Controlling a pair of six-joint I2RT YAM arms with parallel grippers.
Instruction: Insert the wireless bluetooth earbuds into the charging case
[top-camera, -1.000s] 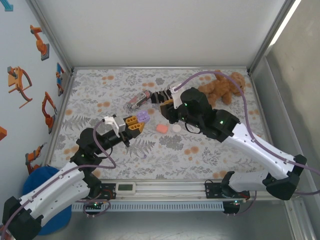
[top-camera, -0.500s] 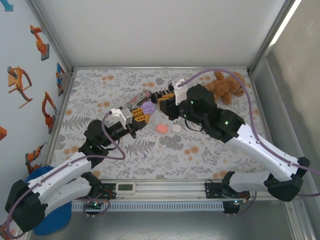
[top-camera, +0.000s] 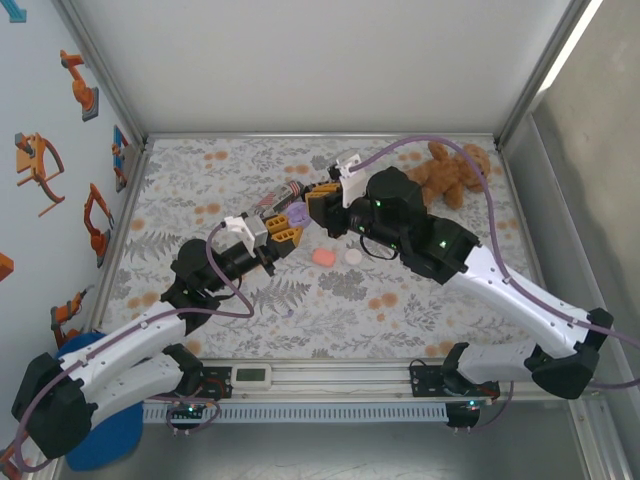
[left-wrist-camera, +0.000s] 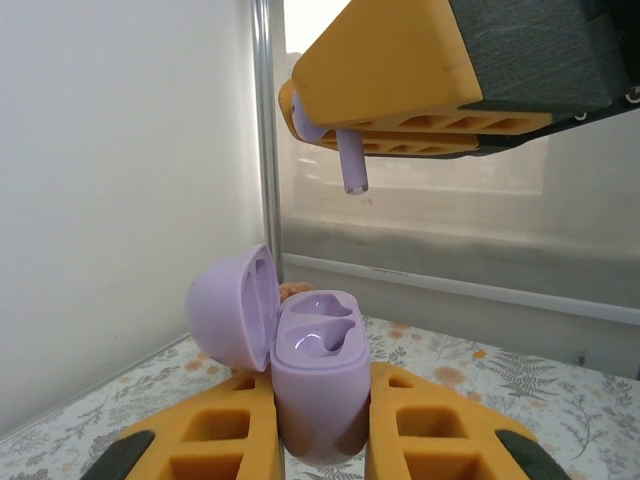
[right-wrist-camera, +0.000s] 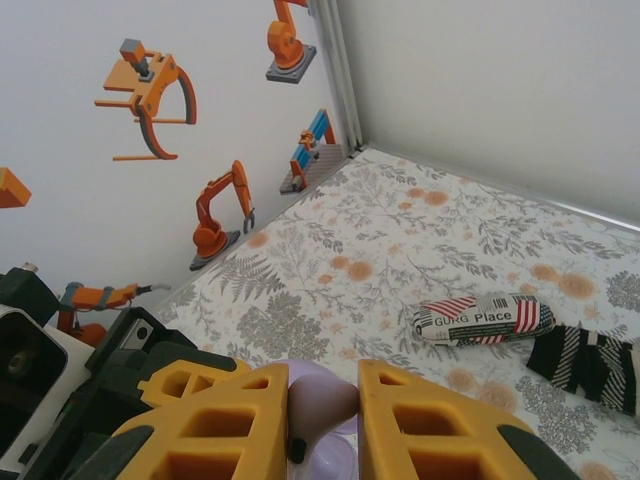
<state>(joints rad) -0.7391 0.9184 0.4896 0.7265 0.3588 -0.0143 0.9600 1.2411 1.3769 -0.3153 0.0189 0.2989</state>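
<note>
Right fingers (left-wrist-camera: 390, 85) pinch purple earbud (left-wrist-camera: 354, 165), upper centre; stem vertical, tip down. Left fingers (left-wrist-camera: 225, 440) clamp purple charging case (left-wrist-camera: 318, 385), lid open, sockets up, below and slightly left; apart.

- The charging case (left-wrist-camera: 315, 375) is pale purple all over, lid and hollow inside alike.
- The earbud (left-wrist-camera: 354, 168) is the same pale purple.
- The left gripper (left-wrist-camera: 320, 450) and the right gripper (right-wrist-camera: 323, 418) have yellow-orange fingers with dark grey ends.
- The table cover (top-camera: 420, 300) is white, printed with grey fern leaves and orange flowers.
- The teddy bear (top-camera: 445, 172) is brown.
- One round case (top-camera: 324, 256) is salmon pink, and another (top-camera: 353, 257) is white.
- The packet (right-wrist-camera: 483, 318) is white with red stripes and black letters.
- The cloth (right-wrist-camera: 592, 365) is black with white stripes.
- The wall stickers (right-wrist-camera: 150, 80) are orange and grey on white.
- The arms (top-camera: 520, 290) are white and black, and their cables (top-camera: 400, 148) are purple.
</note>
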